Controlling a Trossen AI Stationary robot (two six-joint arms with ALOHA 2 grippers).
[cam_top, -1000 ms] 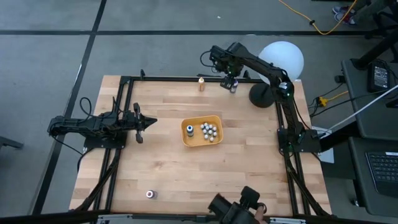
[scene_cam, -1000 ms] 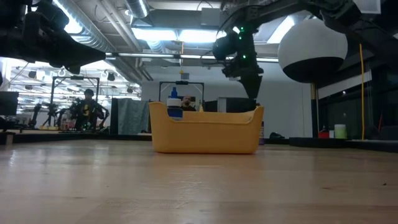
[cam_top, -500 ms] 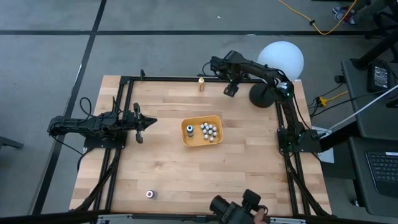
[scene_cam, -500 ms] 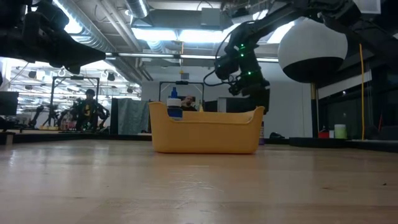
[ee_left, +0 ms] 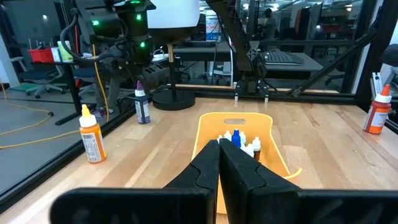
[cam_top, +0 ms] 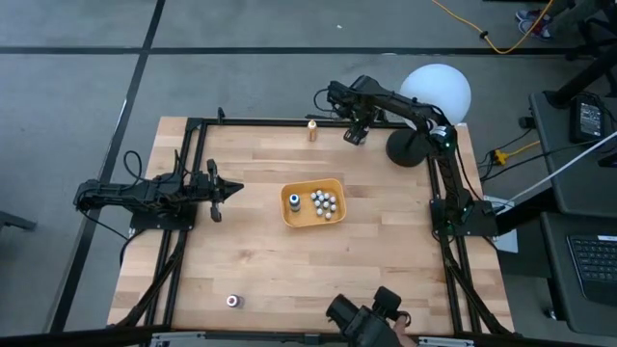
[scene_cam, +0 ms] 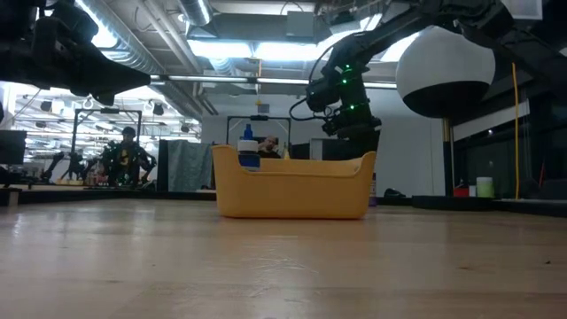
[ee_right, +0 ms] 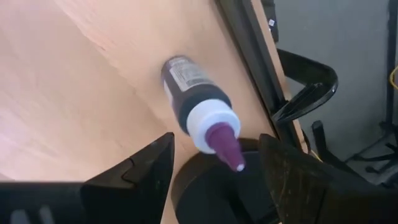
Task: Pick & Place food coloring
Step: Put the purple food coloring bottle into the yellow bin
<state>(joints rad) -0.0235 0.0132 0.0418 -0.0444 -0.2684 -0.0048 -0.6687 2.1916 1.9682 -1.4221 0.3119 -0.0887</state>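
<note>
Near the far edge of the wooden table [cam_top: 241, 251], the right tool [cam_top: 354, 134] hangs above a purple food coloring bottle [ee_right: 198, 109] with a white collar and purple tip. Its two dark fingers [ee_right: 140, 168] stand wide apart, one on each side of the bottle's cap, and neither touches the bottle. Just beyond this bottle is the black round base of the white globe lamp [cam_top: 439, 92].

Beside that tool along the same far edge, toward the left arm's side, stands an orange food coloring bottle [cam_top: 312, 129], upright and apart from it.

Well toward the table's middle from the right tool sits the orange-yellow tray [cam_top: 336, 189]. Inside it stand many small food coloring bottles [cam_top: 325, 203], mostly white-capped, clustered together, with one blue-labelled bottle [cam_top: 294, 201] near the tray's end closest to the left arm.

Out at the table's left side, the left tool [cam_top: 229, 189] is held raised with its fingers pressed together, holding nothing, pointing toward the tray. In front of it, well apart, is the tray, and off to one side near the table's edge stands another orange bottle [ee_left: 377, 111].

One more small bottle [cam_top: 231, 301] stands alone near the table's front edge, far from both tools.

Behind the table, a person [scene_cam: 127, 152] shows in the room.
</note>
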